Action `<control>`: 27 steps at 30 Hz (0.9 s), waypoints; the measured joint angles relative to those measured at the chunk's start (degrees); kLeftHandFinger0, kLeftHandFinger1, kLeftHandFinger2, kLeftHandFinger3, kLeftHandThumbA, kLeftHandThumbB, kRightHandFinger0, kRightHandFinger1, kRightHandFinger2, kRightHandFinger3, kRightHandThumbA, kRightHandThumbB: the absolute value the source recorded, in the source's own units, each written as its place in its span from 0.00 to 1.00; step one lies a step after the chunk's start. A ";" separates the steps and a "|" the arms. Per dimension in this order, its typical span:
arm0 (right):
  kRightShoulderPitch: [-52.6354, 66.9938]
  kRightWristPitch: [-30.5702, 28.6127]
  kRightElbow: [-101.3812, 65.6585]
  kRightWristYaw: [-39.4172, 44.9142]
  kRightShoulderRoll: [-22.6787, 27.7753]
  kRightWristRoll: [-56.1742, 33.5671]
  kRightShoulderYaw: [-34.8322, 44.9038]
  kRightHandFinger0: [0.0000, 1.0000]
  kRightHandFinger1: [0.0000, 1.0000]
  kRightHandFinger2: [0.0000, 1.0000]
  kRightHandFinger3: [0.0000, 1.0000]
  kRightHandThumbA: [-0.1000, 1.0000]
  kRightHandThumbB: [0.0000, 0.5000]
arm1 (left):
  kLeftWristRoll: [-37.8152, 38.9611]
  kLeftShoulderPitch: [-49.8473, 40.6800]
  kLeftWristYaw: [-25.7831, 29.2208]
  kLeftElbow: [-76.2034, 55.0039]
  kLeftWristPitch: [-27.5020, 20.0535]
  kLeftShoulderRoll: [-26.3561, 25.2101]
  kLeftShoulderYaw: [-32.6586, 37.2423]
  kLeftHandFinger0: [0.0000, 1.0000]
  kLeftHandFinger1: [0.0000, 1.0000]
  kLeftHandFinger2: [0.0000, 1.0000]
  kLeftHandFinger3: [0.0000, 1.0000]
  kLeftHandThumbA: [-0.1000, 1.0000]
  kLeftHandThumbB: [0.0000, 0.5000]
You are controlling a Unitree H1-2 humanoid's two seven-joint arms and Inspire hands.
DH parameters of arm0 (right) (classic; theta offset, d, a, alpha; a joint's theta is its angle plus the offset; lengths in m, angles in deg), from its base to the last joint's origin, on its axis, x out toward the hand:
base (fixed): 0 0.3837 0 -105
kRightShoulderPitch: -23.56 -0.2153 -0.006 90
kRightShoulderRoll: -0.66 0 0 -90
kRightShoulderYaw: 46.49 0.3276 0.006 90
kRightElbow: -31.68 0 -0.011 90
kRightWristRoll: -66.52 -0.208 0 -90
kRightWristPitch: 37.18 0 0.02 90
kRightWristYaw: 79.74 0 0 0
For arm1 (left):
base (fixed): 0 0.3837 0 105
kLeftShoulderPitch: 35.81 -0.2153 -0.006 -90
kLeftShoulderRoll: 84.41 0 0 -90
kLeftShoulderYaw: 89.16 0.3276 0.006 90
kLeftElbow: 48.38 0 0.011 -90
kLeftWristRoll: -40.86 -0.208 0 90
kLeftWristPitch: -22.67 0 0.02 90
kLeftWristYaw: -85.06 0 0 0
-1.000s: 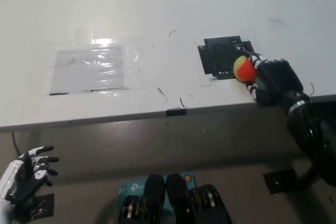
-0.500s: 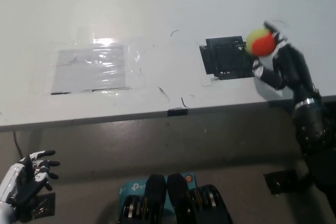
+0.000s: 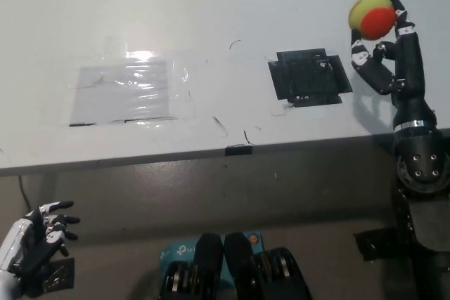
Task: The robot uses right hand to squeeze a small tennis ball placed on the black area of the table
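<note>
A small yellow and orange tennis ball (image 3: 372, 16) is held up in the air at the upper right, above the table. My black right hand (image 3: 389, 50) is shut on it, fingers wrapped round its right side and underside, forearm standing nearly upright. The black area (image 3: 310, 78) of the table lies bare, down and left of the ball. My white left hand (image 3: 36, 240) rests low at the lower left, below the table edge, fingers apart and holding nothing.
The white table (image 3: 211, 5) fills the upper picture, its front edge (image 3: 211, 152) running across the middle. A patch of clear tape or film (image 3: 123, 93) sits on the left part. A teal box (image 3: 176, 252) lies on the floor at bottom centre.
My right hand has lifted the ball off the black area, rising up and to the right, with the forearm swinging upright. The left hand has barely moved.
</note>
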 measured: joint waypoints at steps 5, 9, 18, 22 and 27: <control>2.80 1.39 -4.18 1.37 -1.02 -4.76 1.88 0.00 0.00 0.11 0.11 0.00 0.39 | -0.01 0.01 0.01 -0.17 0.01 0.00 -0.24 0.36 0.46 0.58 0.68 0.41 0.01; 5.54 1.72 -6.24 1.52 -1.91 -6.89 2.28 0.00 0.00 0.07 0.10 0.00 0.38 | 0.00 0.02 0.01 -0.41 0.28 0.00 -0.42 0.36 0.45 0.58 0.68 0.41 0.00; 8.16 1.86 -8.45 1.54 -3.97 -9.43 2.33 0.00 0.00 0.02 0.08 0.00 0.32 | 0.03 0.03 0.01 -0.46 0.36 0.00 -0.50 0.33 0.44 0.56 0.66 0.42 0.04; 9.27 1.90 -9.86 1.26 -4.67 -9.71 2.33 0.00 0.00 0.06 0.11 0.00 0.30 | 0.05 0.03 0.01 -0.52 0.48 0.02 -0.52 0.35 0.44 0.56 0.67 0.41 0.01; 10.22 1.91 -9.98 1.10 -4.79 -9.84 2.32 0.00 0.00 0.08 0.11 0.00 0.29 | 0.05 0.03 0.01 -0.52 0.52 0.02 -0.51 0.32 0.42 0.55 0.68 0.39 0.00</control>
